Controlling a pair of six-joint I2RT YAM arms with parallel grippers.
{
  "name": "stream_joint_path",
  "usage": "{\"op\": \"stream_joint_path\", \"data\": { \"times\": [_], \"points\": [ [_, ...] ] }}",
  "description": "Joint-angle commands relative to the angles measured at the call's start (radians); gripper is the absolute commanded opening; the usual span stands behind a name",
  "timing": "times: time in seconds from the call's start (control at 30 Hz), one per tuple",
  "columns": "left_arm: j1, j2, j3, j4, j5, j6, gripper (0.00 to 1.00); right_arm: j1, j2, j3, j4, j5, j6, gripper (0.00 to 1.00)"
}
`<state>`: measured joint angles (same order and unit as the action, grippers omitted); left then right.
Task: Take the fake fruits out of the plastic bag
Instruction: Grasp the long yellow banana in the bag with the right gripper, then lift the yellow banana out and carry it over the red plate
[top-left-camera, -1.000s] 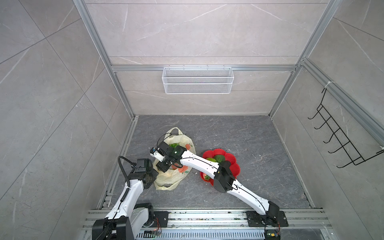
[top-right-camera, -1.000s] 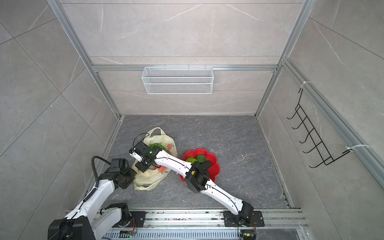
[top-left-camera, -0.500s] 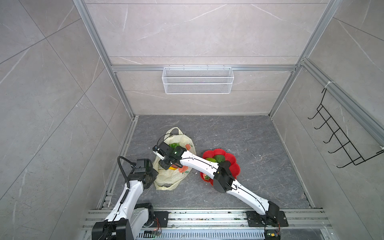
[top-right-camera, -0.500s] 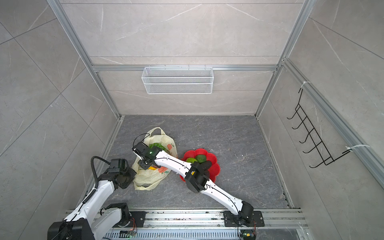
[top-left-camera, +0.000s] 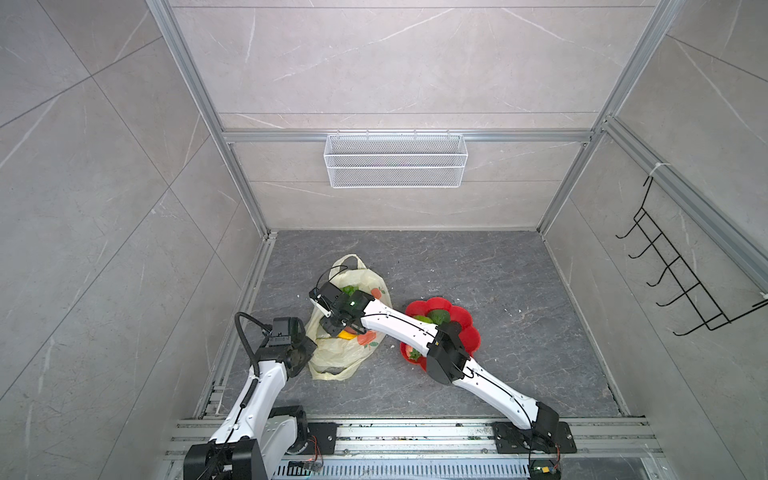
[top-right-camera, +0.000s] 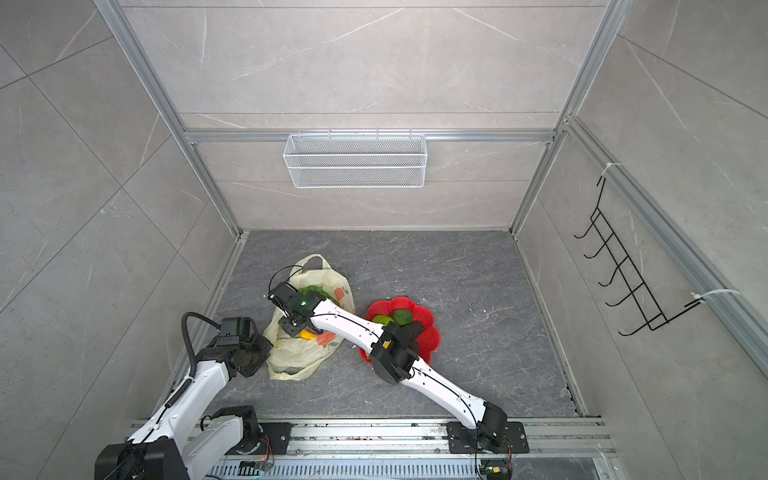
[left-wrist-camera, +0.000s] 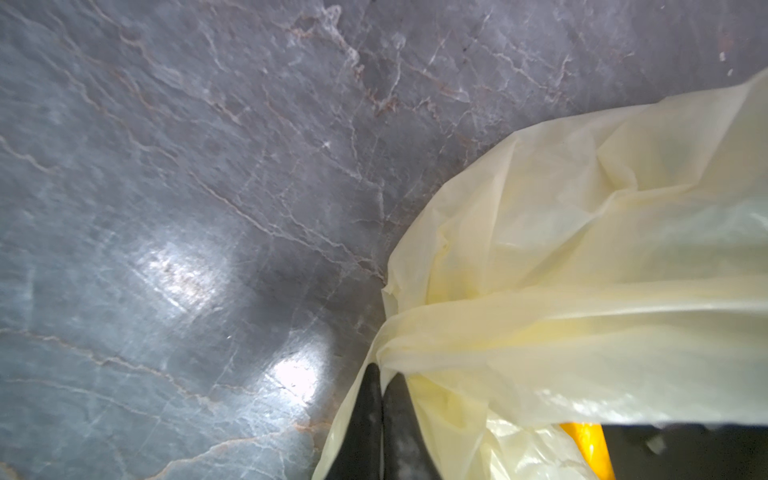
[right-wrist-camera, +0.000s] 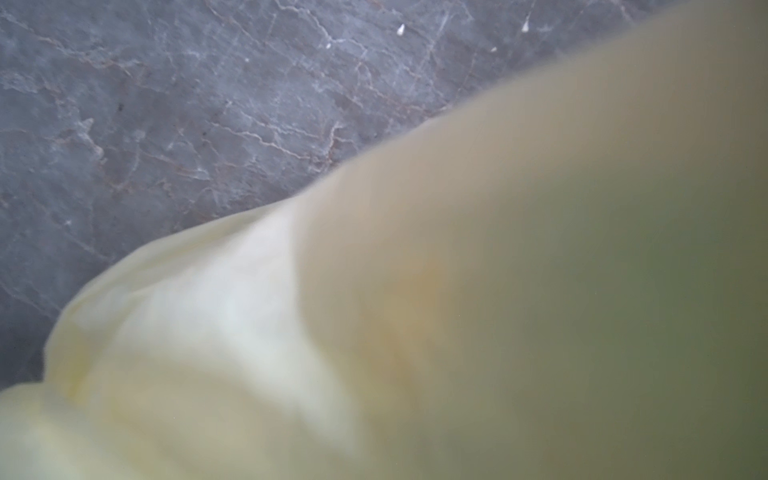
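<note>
Unpacking half done: we find the plastic bag (top-left-camera: 345, 359) lying on the grey surface (top-left-camera: 519, 291), left of centre in both top views, its handle loop pointing toward the back wall. The left end effector (left-wrist-camera: 381, 372) is clamped shut on a bunched fold of the bag's film at the near edge. The right end effector (top-left-camera: 334, 324) reaches across the middle and sits down among the folds. Its wrist camera is smothered by blurred film, so we cannot tell whether its jaws are open or gripping anything. A yellow fruit (top-left-camera: 345, 333) shows just beside it, and a green bunch (top-left-camera: 349, 289) peeks out of the bag farther back. Just right of the bag, the red flower-shaped plate (top-left-camera: 471, 332) already holds a green bumpy ball (top-right-camera: 401, 316), a paler green fruit (top-right-camera: 384, 320) and dark fruits (top-right-camera: 415, 329), partly hidden under the right arm. We judge that several fruits are out and at least two are left inside.
</note>
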<state>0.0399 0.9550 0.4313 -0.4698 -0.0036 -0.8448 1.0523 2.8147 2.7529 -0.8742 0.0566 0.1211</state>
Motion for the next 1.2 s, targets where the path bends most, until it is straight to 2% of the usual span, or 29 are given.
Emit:
{"op": "stream_joint_path", "data": {
  "times": [0.0, 0.1, 0.2, 0.5, 0.83, 0.93, 1.17],
  "points": [
    [0.004, -0.016, -0.006, 0.029, 0.03, 0.019, 0.0, -0.006, 0.027, 0.044, -0.038, -0.004, 0.012, 0.3],
    [0.004, -0.018, -0.001, 0.029, 0.029, 0.029, 0.0, -0.007, 0.004, 0.05, -0.045, 0.003, 0.028, 0.21],
    [0.004, -0.016, 0.006, 0.024, 0.022, 0.035, 0.0, -0.006, -0.044, 0.034, -0.039, -0.014, 0.039, 0.18],
    [0.005, 0.006, 0.068, 0.036, 0.016, 0.07, 0.0, -0.007, -0.22, -0.066, -0.046, -0.043, 0.044, 0.15],
    [0.005, 0.05, 0.134, 0.072, 0.005, 0.067, 0.0, -0.011, -0.335, -0.161, -0.121, -0.054, 0.043, 0.12],
    [0.004, 0.062, 0.141, 0.08, -0.008, 0.064, 0.0, -0.011, -0.393, -0.251, -0.122, -0.047, 0.049, 0.11],
    [0.005, 0.096, 0.139, 0.103, -0.042, 0.086, 0.0, -0.011, -0.626, -0.583, -0.027, -0.014, 0.092, 0.11]
  ]
}}
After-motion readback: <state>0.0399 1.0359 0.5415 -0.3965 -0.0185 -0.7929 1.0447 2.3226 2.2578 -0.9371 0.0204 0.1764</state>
